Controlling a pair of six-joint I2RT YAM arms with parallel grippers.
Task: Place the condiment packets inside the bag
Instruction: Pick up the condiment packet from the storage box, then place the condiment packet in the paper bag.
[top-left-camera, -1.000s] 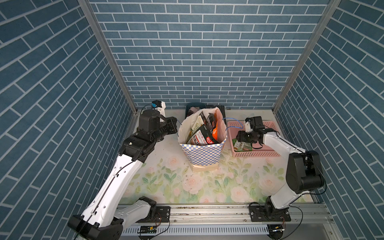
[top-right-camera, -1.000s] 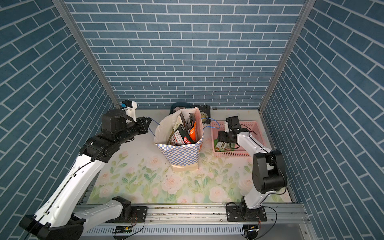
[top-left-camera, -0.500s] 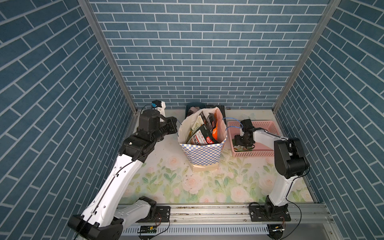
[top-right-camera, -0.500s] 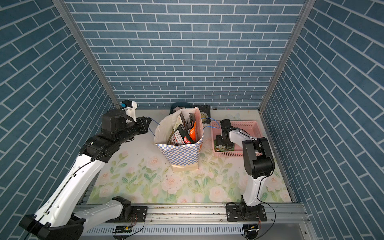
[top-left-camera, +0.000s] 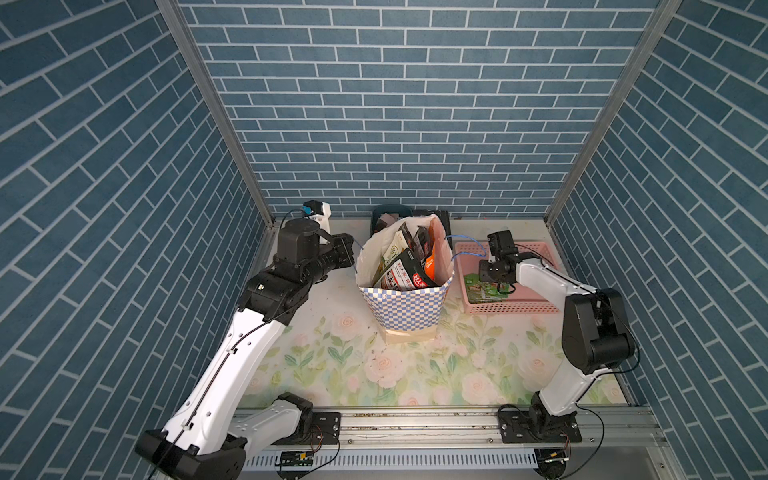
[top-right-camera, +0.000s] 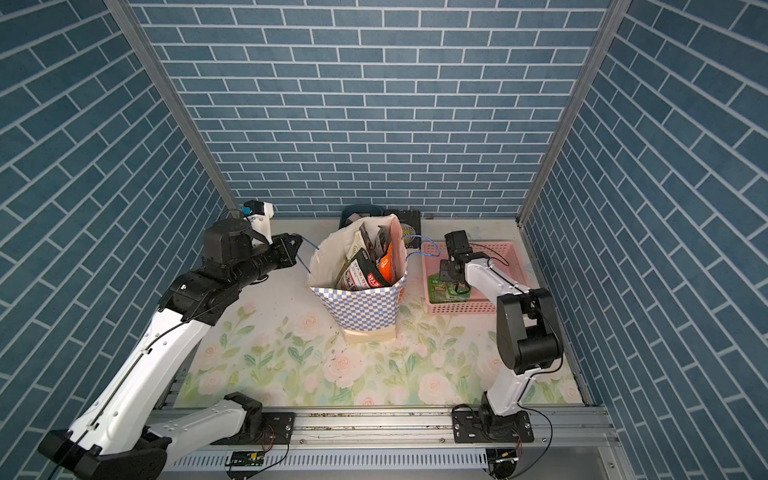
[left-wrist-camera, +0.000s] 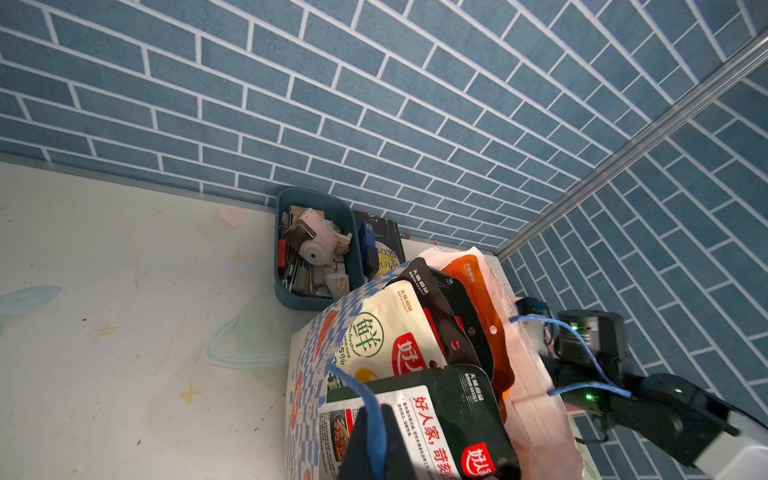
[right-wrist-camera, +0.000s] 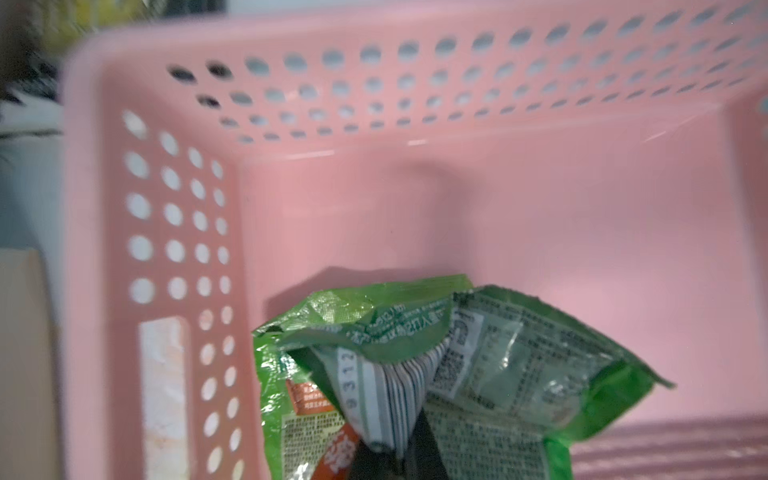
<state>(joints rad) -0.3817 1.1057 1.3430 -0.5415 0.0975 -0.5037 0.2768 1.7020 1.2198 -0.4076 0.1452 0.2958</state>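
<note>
My L gripper (left-wrist-camera: 374, 440) pinches thin blue cord handle (left-wrist-camera: 353, 384) of tall blue-white checkered paper bag (top-left-camera: 405, 307). R gripper (right-wrist-camera: 395, 457) clamps crumpled green glossy packet (right-wrist-camera: 478, 365) inside pink perforated plastic basket (right-wrist-camera: 174, 232), just beside bag. Dark teal plastic bin (left-wrist-camera: 309, 302) sits behind.

Packets (top-left-camera: 405, 272) crowd the bag; a cord handle (top-left-camera: 467, 239) overhangs the basket (top-left-camera: 511, 307).

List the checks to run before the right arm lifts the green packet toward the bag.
1. Right claw shut on crumpled green foil packet: ok.
2. Packet out of pink perforated plastic basket: not ok, lies inside.
3. Left claw shut on thin blue cord handle: ok.
4. Blue-and-white checkered paper bag standing, mouth open: ok.
5. Room left among glossy printed packets inside: cannot tell.
</note>
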